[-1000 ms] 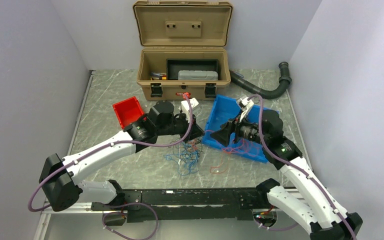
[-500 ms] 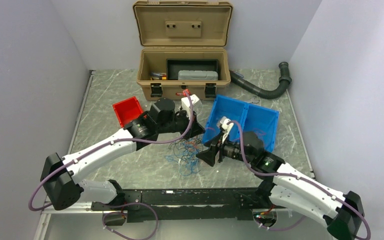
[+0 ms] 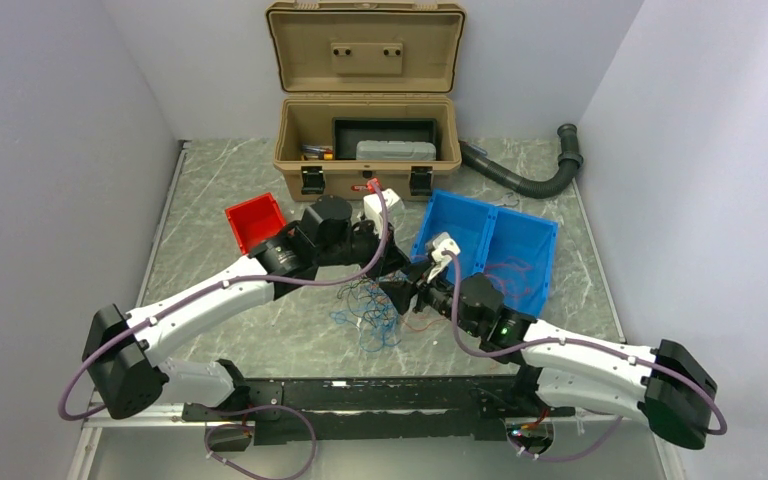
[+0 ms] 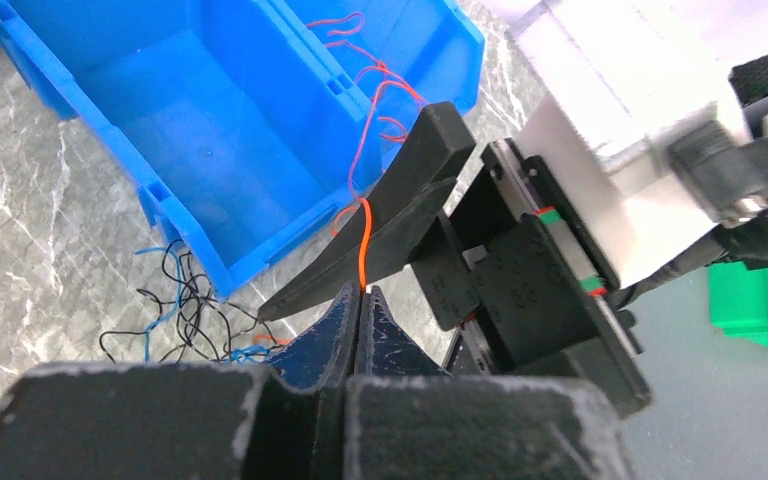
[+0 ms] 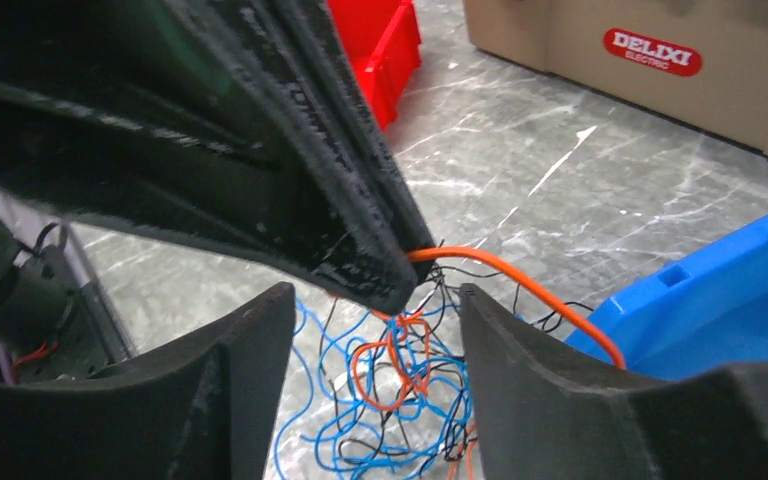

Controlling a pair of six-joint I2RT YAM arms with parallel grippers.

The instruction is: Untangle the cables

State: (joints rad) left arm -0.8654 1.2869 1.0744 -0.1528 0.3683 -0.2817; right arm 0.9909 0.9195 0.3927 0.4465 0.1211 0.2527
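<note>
Left claw was clenched on an orange wire running toward the blue bin; right claw, jaws apart, straddled that pinch point, the cables lying tangled on the worktop just beneath.

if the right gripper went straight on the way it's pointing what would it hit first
Most likely the shut left gripper, which pinches an orange wire right ahead of the open right gripper. The cable tangle lies lower, though depth is unclear.

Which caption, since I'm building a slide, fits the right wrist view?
Shut left fingers pinch an orange wire over the cable tangle, between open right fingers.
</note>
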